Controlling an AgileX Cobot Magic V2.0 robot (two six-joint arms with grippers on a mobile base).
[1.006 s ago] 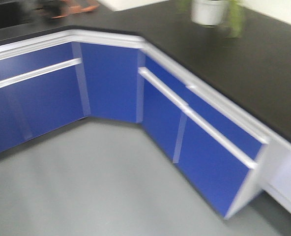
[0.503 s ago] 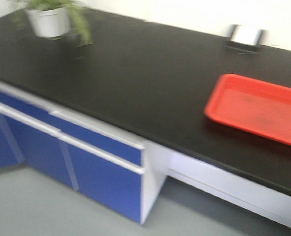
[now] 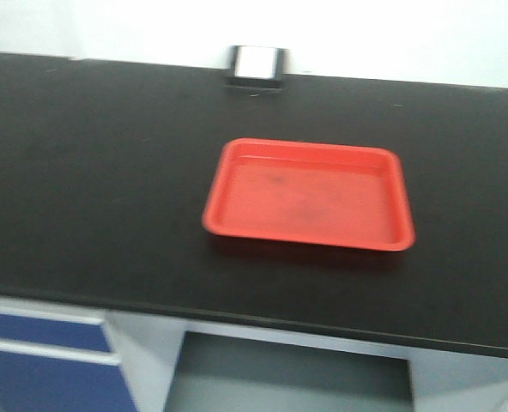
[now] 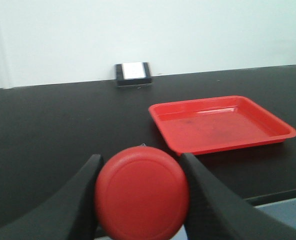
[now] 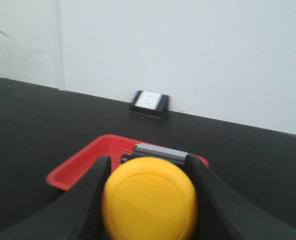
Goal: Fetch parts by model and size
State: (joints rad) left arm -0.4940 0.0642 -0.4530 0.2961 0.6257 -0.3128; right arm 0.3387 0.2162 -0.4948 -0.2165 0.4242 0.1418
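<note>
In the left wrist view a red push-button switch (image 4: 141,192) fills the gap between the black fingers of my left gripper (image 4: 140,172), which is shut on it, cap toward the camera. In the right wrist view my right gripper (image 5: 149,172) is shut on a yellow push-button switch (image 5: 149,205); its dark base with a grey top (image 5: 160,151) shows behind the cap. Both are held above the near edge of the black counter (image 3: 91,189). Neither gripper appears in the front view.
An empty red tray (image 3: 310,193) lies on the counter, right of centre; the same tray (image 4: 220,122) (image 5: 83,162) shows ahead of both grippers. A small dark box with a shiny face (image 3: 256,65) stands against the white wall. Blue drawers (image 3: 39,352) sit below left.
The front view has swept right along the counter: the corner cabinets and potted plant have left the frame, and the red tray has come from the right edge to near the centre.
</note>
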